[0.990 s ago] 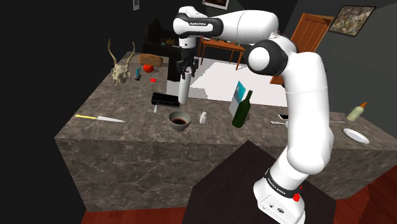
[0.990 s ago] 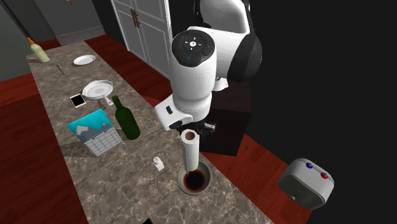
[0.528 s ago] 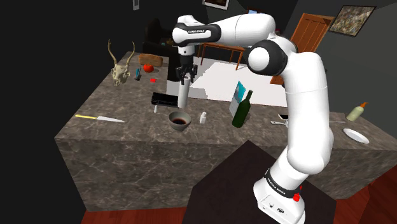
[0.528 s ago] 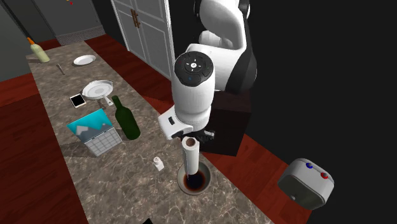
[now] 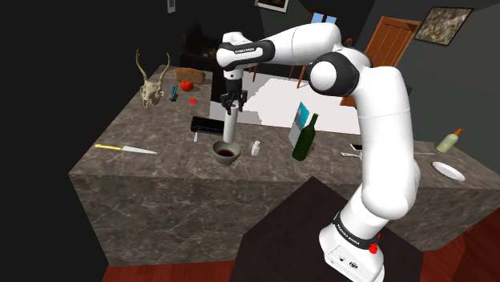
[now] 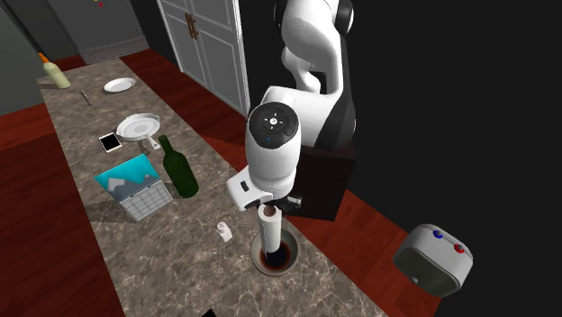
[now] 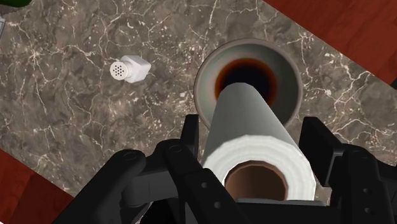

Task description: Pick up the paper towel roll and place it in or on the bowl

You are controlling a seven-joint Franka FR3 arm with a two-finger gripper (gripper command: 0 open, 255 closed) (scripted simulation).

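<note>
A white paper towel roll [image 5: 230, 128] with a brown core hangs upright, and my gripper [image 5: 232, 102] is shut on its upper end. In the wrist view the black fingers [image 7: 191, 137] clasp the roll [image 7: 245, 121] from both sides, and my gripper [image 7: 253, 143] points straight down. Directly below stands a grey bowl [image 5: 225, 152] with a dark red inside, near the counter's front edge. In the second exterior view the roll [image 6: 267, 230] has its lower end just above the mouth of the bowl [image 6: 293, 261].
A small white shaker [image 7: 130, 69] lies just beside the bowl. A green bottle [image 5: 304, 138] and a tilted picture frame [image 6: 133, 186] stand further along the marble counter [image 5: 160, 172]. A flat black object [image 5: 207, 125], a knife [image 5: 126, 148] and a horned skull [image 5: 152, 88] occupy the shoulder view's left.
The arm has come down with the roll still gripped. The roll's lower end has dropped closer to the bowl but is still above its mouth.
</note>
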